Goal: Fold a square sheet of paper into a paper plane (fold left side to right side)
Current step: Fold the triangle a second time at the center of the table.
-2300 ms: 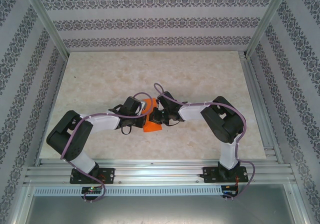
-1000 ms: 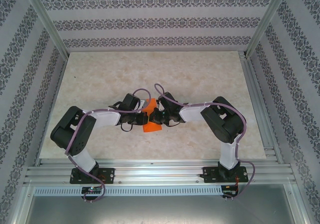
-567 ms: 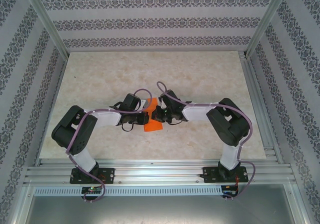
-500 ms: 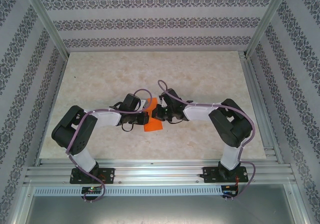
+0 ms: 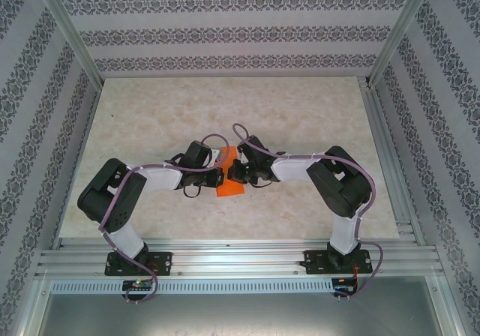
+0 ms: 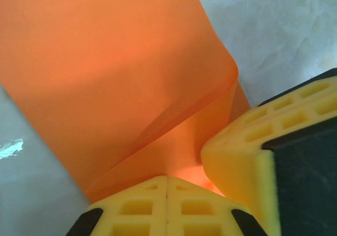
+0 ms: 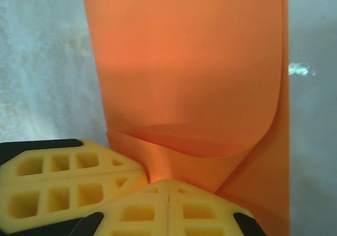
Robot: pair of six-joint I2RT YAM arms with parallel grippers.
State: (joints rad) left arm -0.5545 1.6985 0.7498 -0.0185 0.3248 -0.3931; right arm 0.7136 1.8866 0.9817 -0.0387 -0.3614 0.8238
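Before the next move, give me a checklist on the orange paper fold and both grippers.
1. Left gripper shut, tips on the thin bright orange sheet of paper: ok.
2. Right gripper shut, tips on the paper: ok.
3. Fold pressed flat: not ok, upper layer arches in a rounded loop.
4. Edges aligned: cannot tell, the grippers hide them.
5. Room between the grippers: not ok, they sit close together.
6. Paper lying on the pale marbled table: ok.
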